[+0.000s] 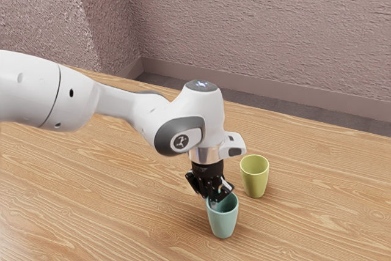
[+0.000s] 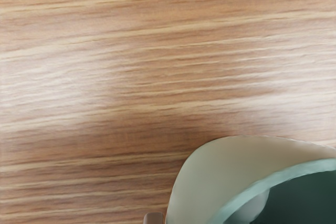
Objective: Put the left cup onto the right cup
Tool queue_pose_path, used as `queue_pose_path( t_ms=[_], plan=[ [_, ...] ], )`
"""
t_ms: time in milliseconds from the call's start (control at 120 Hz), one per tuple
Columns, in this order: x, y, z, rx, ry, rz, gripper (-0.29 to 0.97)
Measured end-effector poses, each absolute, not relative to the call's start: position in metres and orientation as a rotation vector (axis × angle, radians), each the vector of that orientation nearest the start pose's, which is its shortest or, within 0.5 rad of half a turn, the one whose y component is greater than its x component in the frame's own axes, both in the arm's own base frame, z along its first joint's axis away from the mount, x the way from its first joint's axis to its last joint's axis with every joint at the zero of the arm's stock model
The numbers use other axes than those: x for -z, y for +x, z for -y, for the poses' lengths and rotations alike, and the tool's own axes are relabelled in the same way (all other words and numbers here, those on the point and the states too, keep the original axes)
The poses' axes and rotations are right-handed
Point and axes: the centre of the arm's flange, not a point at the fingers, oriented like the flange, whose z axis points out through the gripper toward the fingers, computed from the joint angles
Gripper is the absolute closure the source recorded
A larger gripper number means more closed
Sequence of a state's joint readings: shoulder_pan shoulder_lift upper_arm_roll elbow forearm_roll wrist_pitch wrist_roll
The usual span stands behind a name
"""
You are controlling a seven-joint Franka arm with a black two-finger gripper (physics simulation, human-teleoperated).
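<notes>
Reaching down from above, the gripper [image 1: 215, 195] sits at the lip of the teal cup [image 1: 223, 218], on the side nearest the arm. Grip state: cannot tell. Neither view resolves whether it is closed on the cup wall or merely set against it.

Position: teal cup upright on the wooden table [image 1: 91, 212], base apparently down on the surface. The green cup [image 1: 254, 175] stands upright near it, toward the exterior view's right and farther back. The two are apart, not touching.

Handling (judgement only): a thin-walled tumbler, probably light and rigid, likely plastic. The wall is smooth and matte, so there is some slip risk. No handle. The best hold is a pinch across the rim wall, one side inside and one outside, leaving the base free to settle into the other cup's mouth.

Shapes: both cups have round open mouths, taper to a narrower base and look alike in size (nesting seems plausible). Table: pale wood grain with a mild sheen.
</notes>
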State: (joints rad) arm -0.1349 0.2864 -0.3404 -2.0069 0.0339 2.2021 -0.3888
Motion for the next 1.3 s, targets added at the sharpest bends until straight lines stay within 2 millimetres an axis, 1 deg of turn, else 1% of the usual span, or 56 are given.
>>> queue_pose_path(
  t_ms=[150,250,375,475,717,1108,1175,1300],
  plan=[
    [-0.328,0.530,0.260,-0.120,-3.167,-0.140,0.78],
    [-0.340,0.533,0.255,-0.089,-3.168,-0.123,0.78],
    [-0.366,0.544,0.249,-0.047,-3.171,-0.096,0.78],
    [-0.380,0.552,0.244,-0.043,-3.167,-0.074,0.78],
    [-0.420,0.563,0.243,-0.010,-3.147,-0.079,0.78],
    [-0.470,0.578,0.235,0.031,-3.103,-0.076,0.78],
    [-0.478,0.581,0.231,0.041,-3.096,-0.071,0.78],
    [-0.490,0.590,0.216,0.063,-3.081,-0.039,0.78]
  ],
)
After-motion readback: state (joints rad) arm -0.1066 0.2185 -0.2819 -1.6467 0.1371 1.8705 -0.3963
